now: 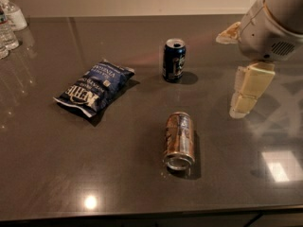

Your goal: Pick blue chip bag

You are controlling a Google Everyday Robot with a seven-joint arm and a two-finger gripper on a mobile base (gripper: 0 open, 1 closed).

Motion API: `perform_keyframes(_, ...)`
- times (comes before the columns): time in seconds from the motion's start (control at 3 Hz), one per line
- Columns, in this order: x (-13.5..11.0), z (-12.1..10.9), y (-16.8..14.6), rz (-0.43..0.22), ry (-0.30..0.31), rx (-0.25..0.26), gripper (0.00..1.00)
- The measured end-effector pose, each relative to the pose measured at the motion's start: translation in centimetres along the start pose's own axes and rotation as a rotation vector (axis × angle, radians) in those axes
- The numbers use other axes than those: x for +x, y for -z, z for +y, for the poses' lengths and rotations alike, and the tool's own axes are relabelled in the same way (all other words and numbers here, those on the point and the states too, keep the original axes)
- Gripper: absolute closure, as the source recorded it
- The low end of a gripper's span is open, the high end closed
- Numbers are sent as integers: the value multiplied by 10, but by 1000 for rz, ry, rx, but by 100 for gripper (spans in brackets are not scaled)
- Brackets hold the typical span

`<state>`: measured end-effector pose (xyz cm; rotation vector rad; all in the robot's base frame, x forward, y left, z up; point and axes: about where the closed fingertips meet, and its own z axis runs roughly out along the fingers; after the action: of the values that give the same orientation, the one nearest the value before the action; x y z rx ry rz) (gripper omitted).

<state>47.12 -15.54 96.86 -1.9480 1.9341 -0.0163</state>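
Observation:
The blue chip bag (94, 87) lies flat on the dark tabletop (118, 174) at the left of centre, its white lettering facing up. My gripper (229, 74) hangs over the right side of the table, far to the right of the bag and touching nothing. Its cream fingers (249, 90) are spread apart and hold nothing. The white arm fills the top right corner.
A dark blue soda can (173, 60) stands upright between the bag and my gripper. A brown can (179, 140) lies on its side nearer the front. Clear water bottles (9, 22) stand at the far left corner. The table's front edge runs along the bottom.

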Motion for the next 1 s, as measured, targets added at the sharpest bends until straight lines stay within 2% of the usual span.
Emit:
perform_keyframes(0.33,-18,-12,-11,-37,67,-4,0)
perform_keyframes(1.0,-98,-54,-52,-142,300,-9,0)
